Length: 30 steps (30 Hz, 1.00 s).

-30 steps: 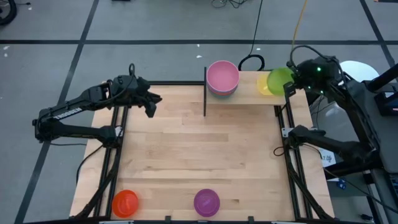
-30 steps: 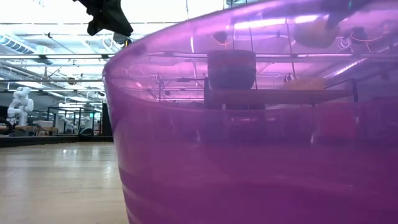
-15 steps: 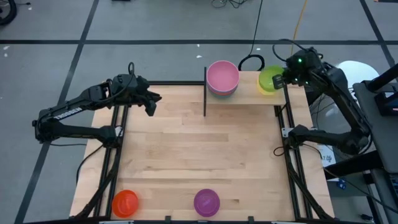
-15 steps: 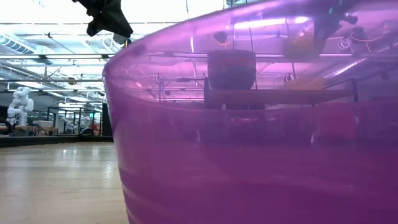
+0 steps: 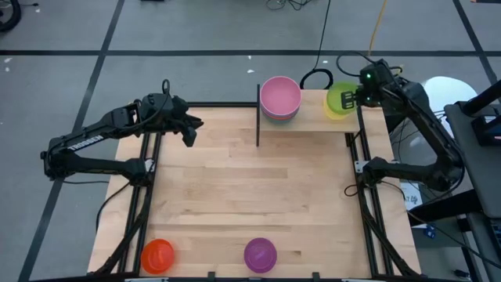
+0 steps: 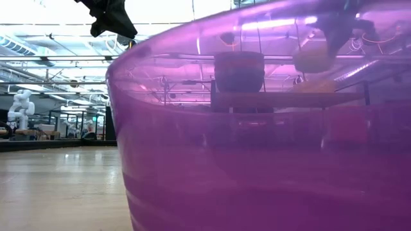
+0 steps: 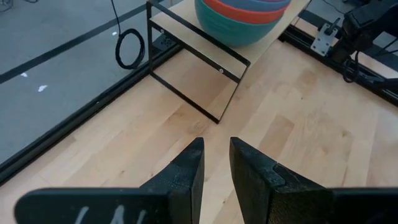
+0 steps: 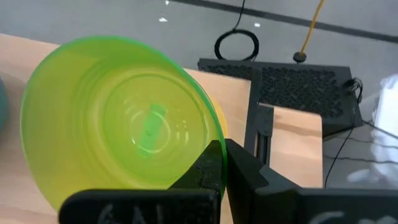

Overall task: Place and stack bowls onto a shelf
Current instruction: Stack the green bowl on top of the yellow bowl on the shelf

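The shelf (image 5: 311,122) stands at the table's far edge. A stack of bowls, pink on top (image 5: 280,97), sits on its left part; the left wrist view shows the stack's teal bottom bowl (image 7: 245,28). A green bowl (image 5: 340,99) hangs just over a yellow bowl (image 8: 219,119) on the shelf's right end, with my right gripper (image 5: 356,99) shut on it. My left gripper (image 5: 190,130) hovers open over the table's far left, holding nothing. An orange bowl (image 5: 157,254) and a purple bowl (image 5: 260,254) rest on the table near its front edge. My right gripper pinches the green bowl's rim (image 8: 208,146) on the side toward the table's right edge, one finger inside the wall and one outside. The fingers come slanting down from the right. The bowl is lifted clear, mouth up and slightly tilted, above the yellow bowl.
The shelf's black post (image 5: 257,117) rises beside the bowl stack. A black cable loop (image 5: 315,78) lies on the floor behind the shelf. The purple bowl (image 6: 257,160) fills most of the low view. Bare tabletop (image 5: 250,188) spans the middle.
My right gripper has carried the green bowl toward the table's left and a little down, over the shelf's right end, rolling its wrist. The bowl, tipped on its side before, now faces mouth up and covers the yellow bowl in the high view.
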### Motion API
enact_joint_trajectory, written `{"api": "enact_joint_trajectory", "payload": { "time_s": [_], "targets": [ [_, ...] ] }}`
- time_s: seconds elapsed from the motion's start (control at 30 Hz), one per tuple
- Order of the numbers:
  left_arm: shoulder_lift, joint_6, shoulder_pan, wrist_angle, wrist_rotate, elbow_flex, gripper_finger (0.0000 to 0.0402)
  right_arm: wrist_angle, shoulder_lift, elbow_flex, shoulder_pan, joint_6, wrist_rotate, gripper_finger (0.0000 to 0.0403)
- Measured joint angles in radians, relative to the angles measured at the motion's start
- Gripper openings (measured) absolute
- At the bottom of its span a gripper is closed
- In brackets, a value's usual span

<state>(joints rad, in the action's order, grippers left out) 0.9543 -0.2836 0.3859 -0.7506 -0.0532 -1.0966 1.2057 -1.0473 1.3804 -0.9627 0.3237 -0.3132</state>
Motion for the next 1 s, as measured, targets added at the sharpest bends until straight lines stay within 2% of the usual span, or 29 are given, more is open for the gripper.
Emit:
{"api": "enact_joint_trajectory", "payload": {
  "time_s": [0.13,0.37,1.0],
  "targets": [
    [0.000,0.019,0.000,0.000,0.000,0.000,0.0081,-0.034,-0.001,-0.048,0.000,0.005,-0.003,0.0000],
    [0.000,0.020,0.000,-0.004,0.000,0.000,0.0081,-0.068,-0.002,-0.094,-0.001,0.009,-0.084,0.0000],
    [0.000,0.038,0.000,-0.008,0.001,0.000,0.0081,-0.058,0.000,-0.111,-0.001,0.005,-0.076,0.0009]
  ]
}}
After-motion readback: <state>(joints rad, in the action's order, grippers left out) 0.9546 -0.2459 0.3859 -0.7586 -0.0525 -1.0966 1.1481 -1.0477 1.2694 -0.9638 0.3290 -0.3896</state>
